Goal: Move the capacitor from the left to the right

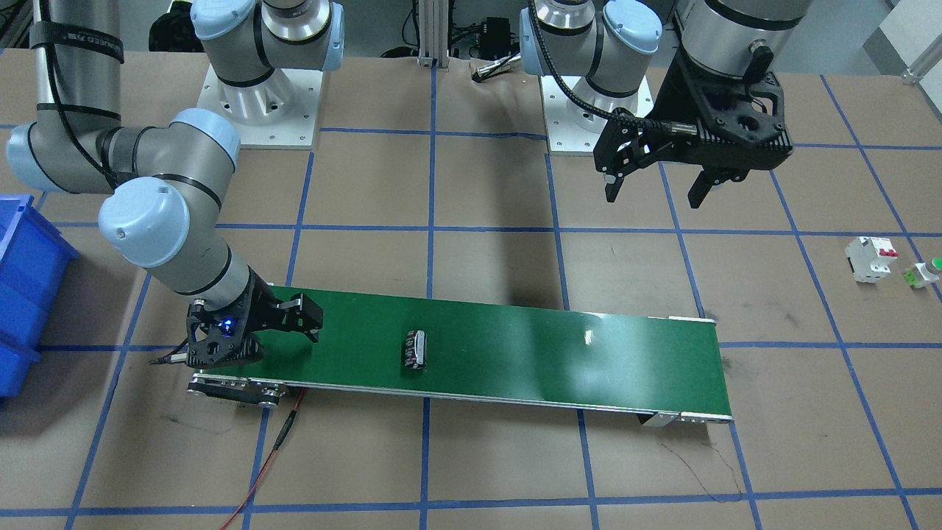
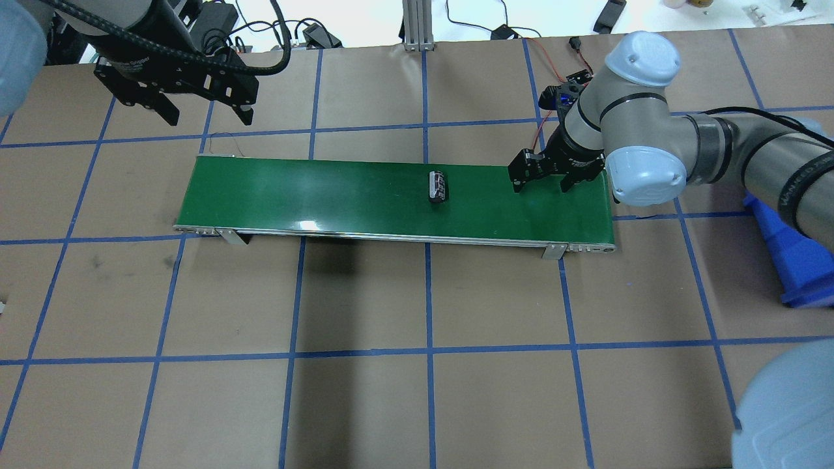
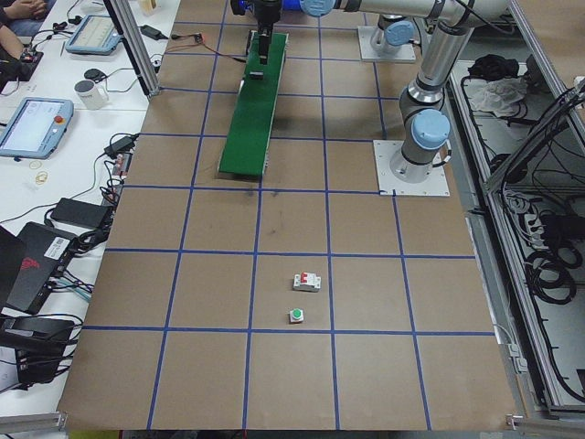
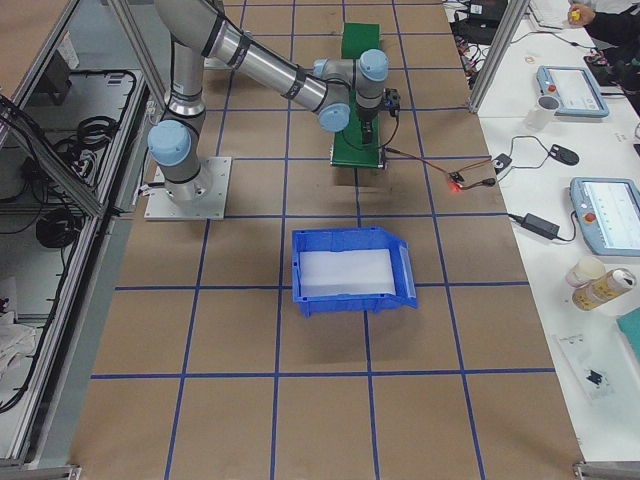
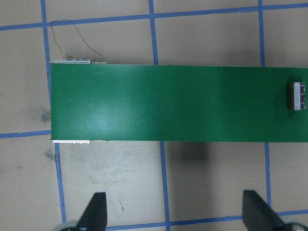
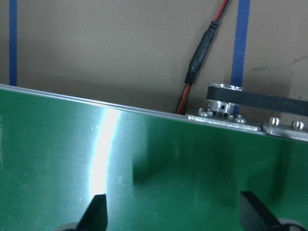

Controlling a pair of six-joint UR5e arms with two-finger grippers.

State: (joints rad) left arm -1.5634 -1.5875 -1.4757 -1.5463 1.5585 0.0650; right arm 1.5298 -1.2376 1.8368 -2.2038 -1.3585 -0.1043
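Right wrist-mounted view, right gripper [image 2: 542, 187]: we see its two fingertips spread wide and holding nothing, low over the right end of the green conveyor belt [image 2: 326, 195].
Left gripper [image 2: 210, 119]: we find its fingers spread wide too and holding nothing. It is raised high above the table by the belt's left end.
Capacitor [image 2: 438, 187]: it lies on its side on the belt, a little right of the belt's middle, and neither gripper touches it. It sits near the right gripper, on that gripper's left, and well apart from the left gripper.
Left wrist-mounted view: we see the capacitor at the right edge of the view.
Counts: we count one capacitor, one conveyor belt, one white circuit breaker [image 1: 870, 259], one green-capped push button [image 1: 926, 272], one blue bin [image 4: 350, 272] and two grippers.
Breaker and button: they stand just beside each other on the table, well beyond the belt's left end.
Blue bin: it sits on the table beyond the belt's right end.
Red cable [image 1: 283, 434]: it runs across the table from the belt's right end.
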